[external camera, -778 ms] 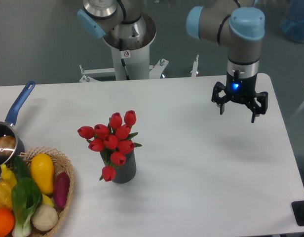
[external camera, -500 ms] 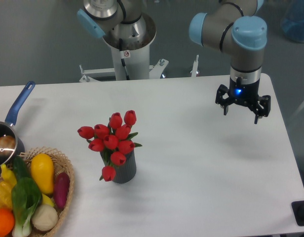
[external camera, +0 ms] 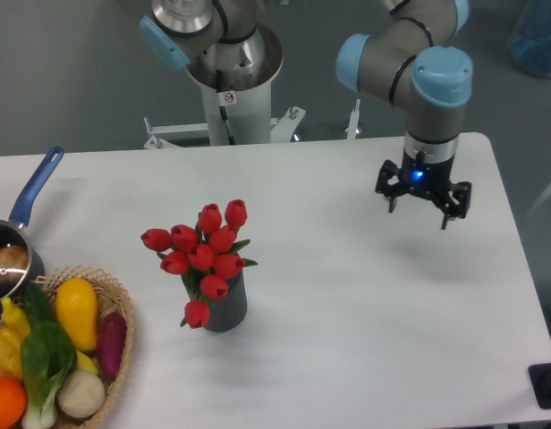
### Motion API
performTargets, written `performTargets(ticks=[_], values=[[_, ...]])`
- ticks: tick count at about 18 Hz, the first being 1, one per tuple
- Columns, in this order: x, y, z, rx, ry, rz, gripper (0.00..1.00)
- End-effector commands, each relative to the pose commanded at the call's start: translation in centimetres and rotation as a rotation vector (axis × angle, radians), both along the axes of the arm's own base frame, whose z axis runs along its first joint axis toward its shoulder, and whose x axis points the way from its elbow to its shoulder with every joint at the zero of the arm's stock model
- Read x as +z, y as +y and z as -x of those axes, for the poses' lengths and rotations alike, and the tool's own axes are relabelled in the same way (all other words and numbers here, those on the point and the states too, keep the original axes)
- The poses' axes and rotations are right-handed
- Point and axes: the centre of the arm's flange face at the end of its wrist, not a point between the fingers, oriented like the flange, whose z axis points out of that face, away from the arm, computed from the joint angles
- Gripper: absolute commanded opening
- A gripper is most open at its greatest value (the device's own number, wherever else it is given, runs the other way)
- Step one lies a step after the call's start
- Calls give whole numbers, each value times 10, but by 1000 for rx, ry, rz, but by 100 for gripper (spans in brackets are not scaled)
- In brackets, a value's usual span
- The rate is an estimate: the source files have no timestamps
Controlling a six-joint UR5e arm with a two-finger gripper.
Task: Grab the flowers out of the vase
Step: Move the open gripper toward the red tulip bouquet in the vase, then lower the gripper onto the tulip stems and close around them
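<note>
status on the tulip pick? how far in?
Done: nothing yet. The red tulips sit in the dark ribbed vase, untouched. In hand: the gripper is open and empty, hanging above the table's right side, well clear of the bunch. Left: cross over to the vase, come down on the bunch, close on it and lift it out.

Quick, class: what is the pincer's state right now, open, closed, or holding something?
Pincer: open, holding nothing, above the table at the right, apart from the flowers in the vase.
</note>
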Motion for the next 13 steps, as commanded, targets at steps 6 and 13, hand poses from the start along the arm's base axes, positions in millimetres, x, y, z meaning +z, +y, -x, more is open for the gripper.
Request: performTargets(ticks=[6,13], values=[[8,28,-39,-67,-14,-43,100],[19,70,-105,-86,-74,-118,100]])
